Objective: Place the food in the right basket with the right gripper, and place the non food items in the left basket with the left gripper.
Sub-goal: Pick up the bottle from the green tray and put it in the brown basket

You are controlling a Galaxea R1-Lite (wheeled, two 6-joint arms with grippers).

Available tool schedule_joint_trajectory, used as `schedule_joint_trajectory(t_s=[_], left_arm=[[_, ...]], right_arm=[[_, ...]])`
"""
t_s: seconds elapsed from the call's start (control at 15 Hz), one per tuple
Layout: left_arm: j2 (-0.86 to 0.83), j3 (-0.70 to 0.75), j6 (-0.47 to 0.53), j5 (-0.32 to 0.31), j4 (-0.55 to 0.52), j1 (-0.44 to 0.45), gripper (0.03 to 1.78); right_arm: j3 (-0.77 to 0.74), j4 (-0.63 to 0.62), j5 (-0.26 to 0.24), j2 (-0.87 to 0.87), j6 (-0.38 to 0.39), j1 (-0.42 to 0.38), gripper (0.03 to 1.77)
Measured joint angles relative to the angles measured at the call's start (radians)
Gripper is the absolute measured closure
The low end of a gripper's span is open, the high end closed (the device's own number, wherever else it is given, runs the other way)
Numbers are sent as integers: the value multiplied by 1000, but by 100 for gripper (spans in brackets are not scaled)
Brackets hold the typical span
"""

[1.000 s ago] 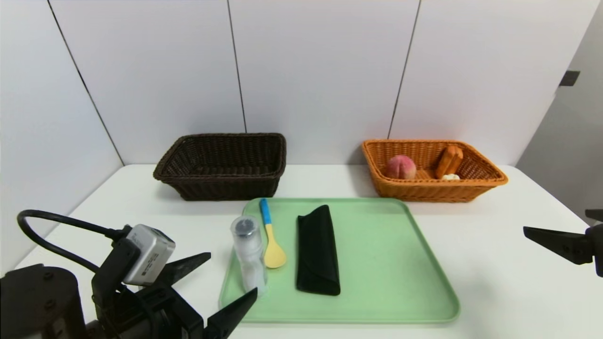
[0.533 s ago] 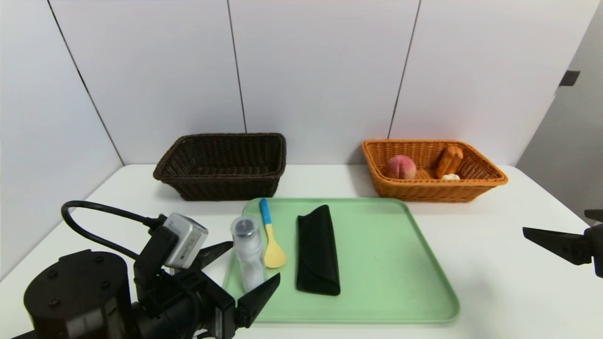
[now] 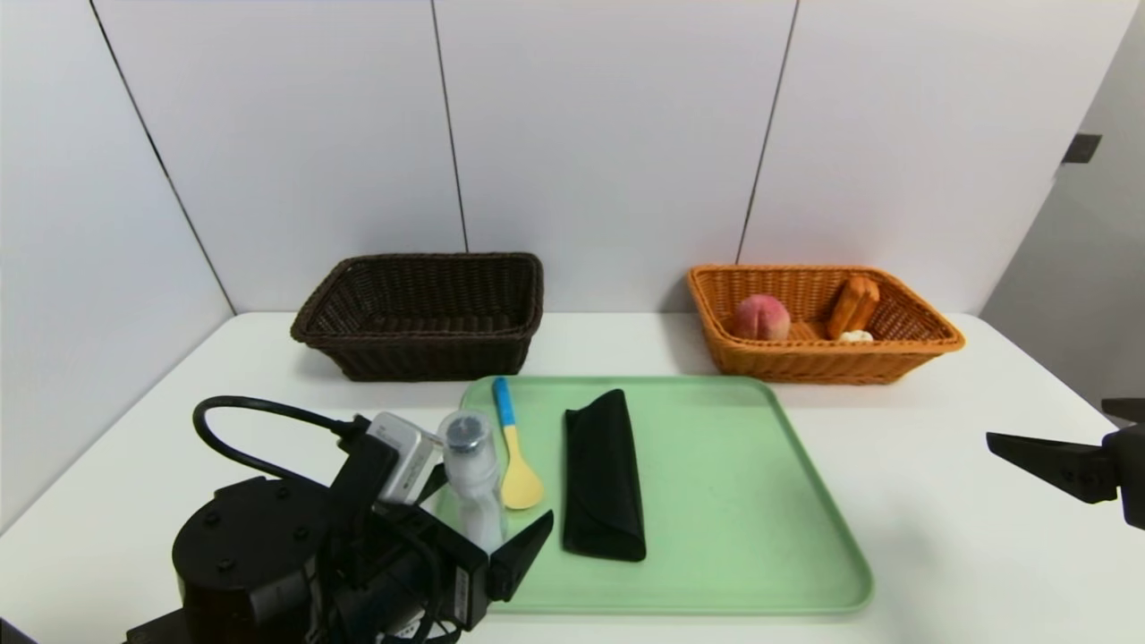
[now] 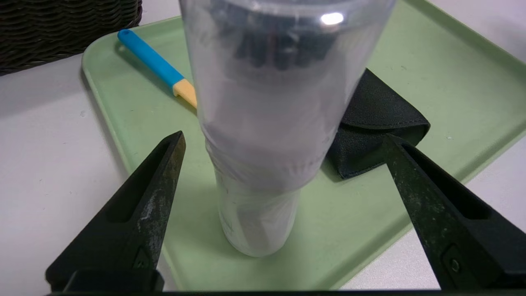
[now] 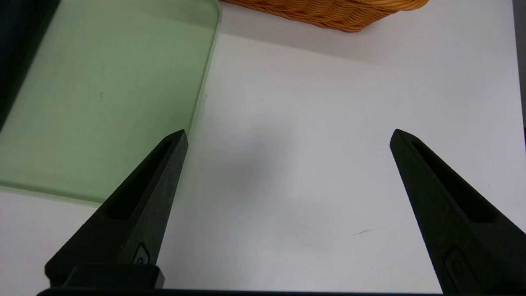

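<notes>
"At the tray's (image 3: 716, 572) left side, what's hidden?"

"The left gripper (image 4: 283, 137) covers that near corner in the head view, and one of its fingers is partly behind the clear bottle (image 3: 474, 483). In the wrist view the bottle's top is cut off and it hides the spoon's (image 4: 152, 59) bowl."

"How is that arm posed?"

"Reaching in low from the near left, jaws spread wide on either side of the upright bottle, gripping nothing."

"And the black case (image 3: 604, 478)?"

"On the tray, right of the spoon."

"The right gripper (image 5: 289, 135)?"

"Parked off the tray's right, wide open and holding nothing, mostly cropped from the head view."
</notes>
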Motion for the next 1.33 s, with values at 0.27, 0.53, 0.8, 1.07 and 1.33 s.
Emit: schedule_joint_trajectory(t_s=[0.27, 0.53, 0.8, 1.07, 1.33], left_arm=[[42, 0, -6, 9, -42, 28, 12], [59, -5, -5, 10, -85, 64, 12], [60, -2, -2, 11, -90, 68, 12], [58, 4, -1, 11, -90, 68, 41], [42, 6, 0, 8, -101, 68, 93]], right_arm=[[1, 0, 1, 4, -1, 0, 10], [6, 0, 5, 4, -8, 0, 10], [12, 0, 6, 4, -8, 0, 10], [13, 0, 6, 2, -8, 0, 10], [13, 0, 6, 1, -10, 0, 10]])
